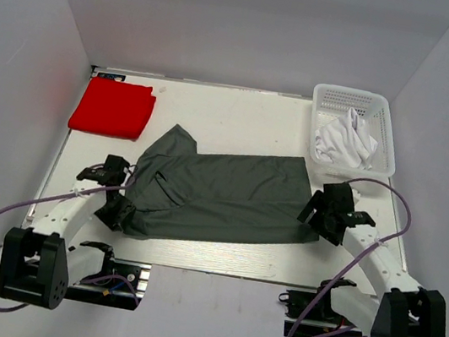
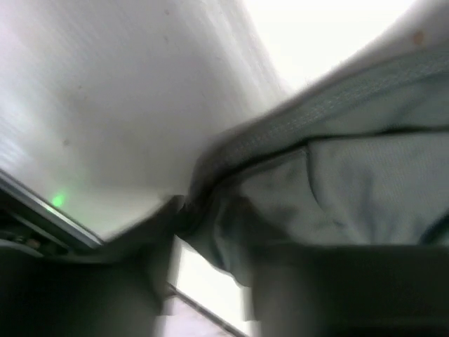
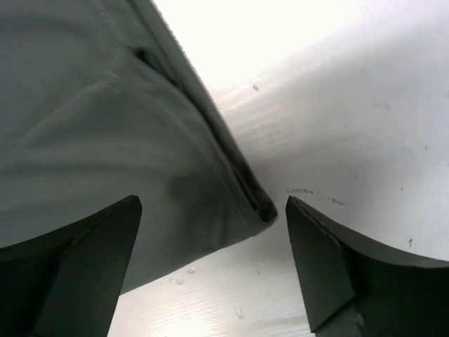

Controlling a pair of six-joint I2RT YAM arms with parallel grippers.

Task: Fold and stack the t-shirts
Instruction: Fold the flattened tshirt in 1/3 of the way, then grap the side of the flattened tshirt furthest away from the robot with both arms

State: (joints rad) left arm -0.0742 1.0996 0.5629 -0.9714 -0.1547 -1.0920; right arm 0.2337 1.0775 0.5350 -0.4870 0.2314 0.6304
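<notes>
The dark grey t-shirt [image 1: 220, 194] lies stretched across the middle of the table. My left gripper [image 1: 118, 207] is at its near left corner. In the blurred left wrist view its jaws [image 2: 210, 274] are half open, with a bunch of the grey cloth [image 2: 365, 189] between them. My right gripper [image 1: 316, 220] is at the shirt's near right corner. In the right wrist view it [image 3: 212, 203] is open, with the folded corner of the shirt [image 3: 84, 126] lying on the table between the fingers. The red t-shirt [image 1: 113, 108] lies folded at the back left. The white t-shirt [image 1: 346, 141] is crumpled in the basket.
The white lattice basket [image 1: 387, 139] stands at the back right, just behind my right gripper. The white table [image 1: 241, 116] shows bare between the red shirt and the basket. Grey walls enclose the table on three sides.
</notes>
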